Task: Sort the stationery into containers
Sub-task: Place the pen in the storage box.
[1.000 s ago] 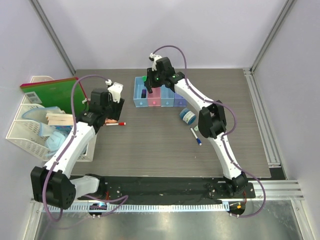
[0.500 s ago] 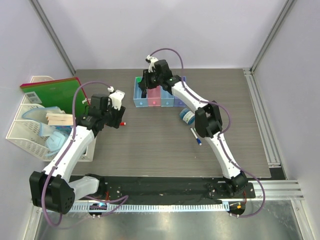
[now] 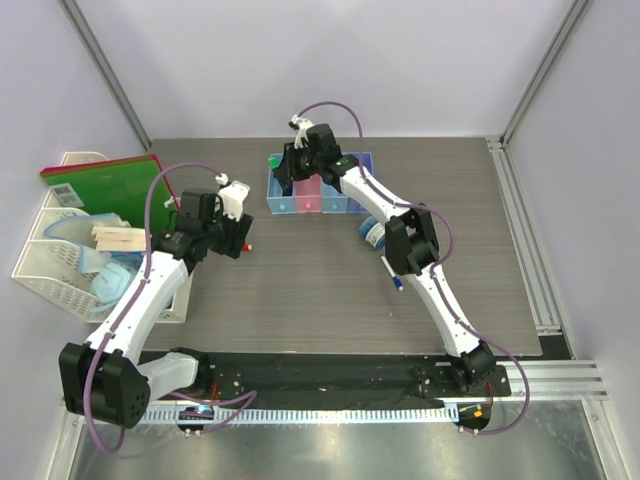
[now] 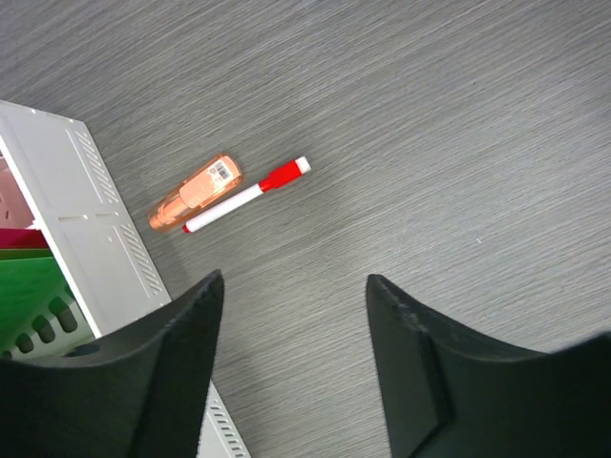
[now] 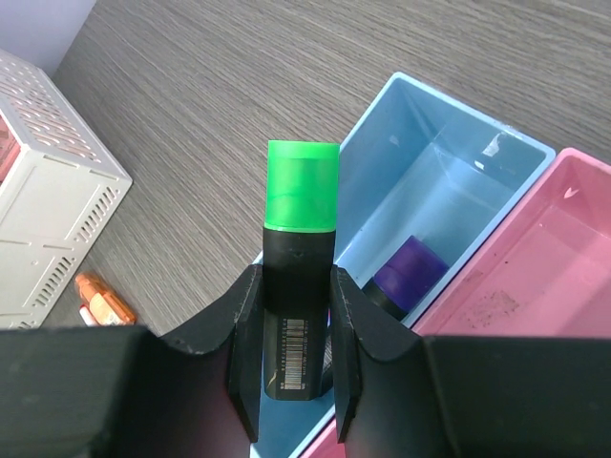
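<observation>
Highlighter (image 5: 302,224) gripped in right hand (image 5: 294,286), at blue bin (image 5: 456,176)

the grey wood-grain table (image 3: 300,290) carries a row of four joined bins (image 3: 309,207) near its far edge and a white mesh organiser (image 3: 45,270) at its left edge. near the organiser a red-capped marker (image 4: 250,195) and an orange tube (image 4: 194,193) lie side by side. right of centre are a blue jar (image 3: 374,236) and a blue-capped marker (image 3: 392,275).

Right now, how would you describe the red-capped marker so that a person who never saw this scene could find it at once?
Start at the white mesh organiser at the far left. Just off its corner, below the open left gripper, the marker lies flat. It is a thin white stick with a red cap, unlike the stubby orange item beside it.
</observation>
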`<state>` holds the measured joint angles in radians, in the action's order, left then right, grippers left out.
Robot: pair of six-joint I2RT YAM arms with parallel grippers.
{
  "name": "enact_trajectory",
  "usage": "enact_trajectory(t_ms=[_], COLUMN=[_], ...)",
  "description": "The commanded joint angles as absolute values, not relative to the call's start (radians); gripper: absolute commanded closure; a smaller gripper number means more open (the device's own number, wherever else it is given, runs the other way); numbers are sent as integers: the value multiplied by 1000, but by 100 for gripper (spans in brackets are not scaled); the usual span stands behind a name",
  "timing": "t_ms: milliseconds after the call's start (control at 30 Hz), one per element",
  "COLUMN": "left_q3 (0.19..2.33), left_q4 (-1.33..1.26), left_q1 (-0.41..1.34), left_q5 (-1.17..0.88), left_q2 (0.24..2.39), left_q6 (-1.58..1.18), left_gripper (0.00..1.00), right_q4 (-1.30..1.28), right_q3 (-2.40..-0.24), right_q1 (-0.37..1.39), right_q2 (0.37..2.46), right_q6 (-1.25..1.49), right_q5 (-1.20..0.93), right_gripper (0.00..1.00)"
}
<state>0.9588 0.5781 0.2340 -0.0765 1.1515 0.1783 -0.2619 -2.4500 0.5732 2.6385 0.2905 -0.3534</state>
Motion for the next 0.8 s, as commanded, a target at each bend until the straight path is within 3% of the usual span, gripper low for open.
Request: enact_trajectory(t_ms=[0,167,267,567,767], left_q3=[969,974,982,1012,1138], left_q4=[571,561,554,522,474], left_q1=[229,229,229,229,229], left_q5=[-95,-97,-103,-77,-35], left_q2=[1135,1143,1144,1167,1288], left_q6=[195,198,195,192,164], left_gripper=[35,33,32,32,32], right_q4=[-224,-245,-253,-328,-437], right_q3=[-2510,-2505,-2497,-2508,-2343], right_q1=[578,580,581,572,542], right_q2=[2632,2603,2591,2533,2326], right_q6=[269,235,216,173,2], right_q5=[-374,-362,-348,-299,-28], right_gripper=[75,59,55,53,52])
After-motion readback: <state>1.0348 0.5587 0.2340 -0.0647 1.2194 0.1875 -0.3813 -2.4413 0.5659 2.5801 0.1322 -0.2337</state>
